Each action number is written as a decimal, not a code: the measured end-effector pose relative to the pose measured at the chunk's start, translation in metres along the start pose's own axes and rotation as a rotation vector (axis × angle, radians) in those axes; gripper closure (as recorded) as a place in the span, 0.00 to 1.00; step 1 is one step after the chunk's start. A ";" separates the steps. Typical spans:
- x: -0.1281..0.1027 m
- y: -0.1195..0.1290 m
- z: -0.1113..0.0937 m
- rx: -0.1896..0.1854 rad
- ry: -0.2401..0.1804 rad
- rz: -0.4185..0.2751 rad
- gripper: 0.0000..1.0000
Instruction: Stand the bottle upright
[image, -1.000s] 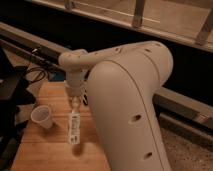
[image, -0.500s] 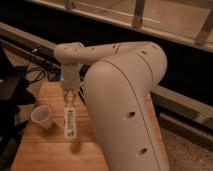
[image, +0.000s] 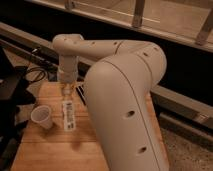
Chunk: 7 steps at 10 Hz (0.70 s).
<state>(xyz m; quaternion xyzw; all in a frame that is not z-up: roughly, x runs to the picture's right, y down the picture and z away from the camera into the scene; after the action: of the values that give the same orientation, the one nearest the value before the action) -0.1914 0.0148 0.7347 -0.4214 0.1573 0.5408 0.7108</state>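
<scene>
Pale wood makes up the bench (image: 47, 150), and above its far end hangs the robot's white arm (image: 120, 90), its wrist pointing straight down. The gripper (image: 67, 90) sits at the bottom of that wrist, well above the bench, and it holds the top end of the bottle (image: 68, 114). The bottle hangs down from the gripper, its white label facing the camera. It looks to be hanging nearly upright, though the exact lean is hard to judge from this angle. A small white paper cup (image: 42, 116) stands upright on the bench below and to the camera-left of the gripper, just beside the bottle but apart from it. Dark cables (image: 35, 72) trail off the bench, camera-left of the gripper.
</scene>
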 end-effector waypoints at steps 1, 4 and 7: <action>-0.005 -0.002 -0.003 -0.002 -0.006 -0.021 0.98; -0.004 -0.013 -0.005 0.061 -0.033 0.029 0.98; -0.010 -0.050 -0.015 0.141 -0.128 0.099 0.98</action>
<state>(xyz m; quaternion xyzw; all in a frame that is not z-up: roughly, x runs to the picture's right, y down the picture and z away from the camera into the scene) -0.1465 -0.0068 0.7540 -0.3266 0.1696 0.5886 0.7198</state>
